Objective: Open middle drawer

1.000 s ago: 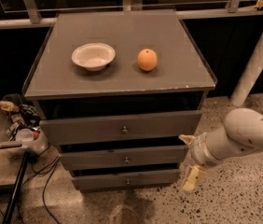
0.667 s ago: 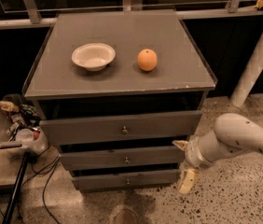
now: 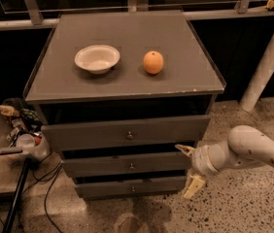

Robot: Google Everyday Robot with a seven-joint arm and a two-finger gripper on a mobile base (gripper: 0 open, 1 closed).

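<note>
The grey cabinet (image 3: 127,76) has three stacked drawers. The middle drawer (image 3: 103,165) shows a flat grey front with a small round knob (image 3: 131,167) at its centre, and it looks pushed in. My gripper (image 3: 189,168) hangs at the right end of that drawer front, just off the cabinet's right edge. Its two pale fingers are spread, one fingertip (image 3: 184,149) near the drawer's top right corner and the other lower, beside the bottom drawer. It is open and holds nothing. My white arm (image 3: 253,152) reaches in from the right.
A white bowl (image 3: 97,58) and an orange (image 3: 153,62) sit on the cabinet top. The top drawer (image 3: 78,135) sticks out slightly. A cluttered clear bin (image 3: 18,135) and cables lie at the left. A white pole (image 3: 268,62) stands at the right, on speckled floor.
My arm and gripper have moved left, closer to the right end of the middle drawer. The drawers have not moved.
</note>
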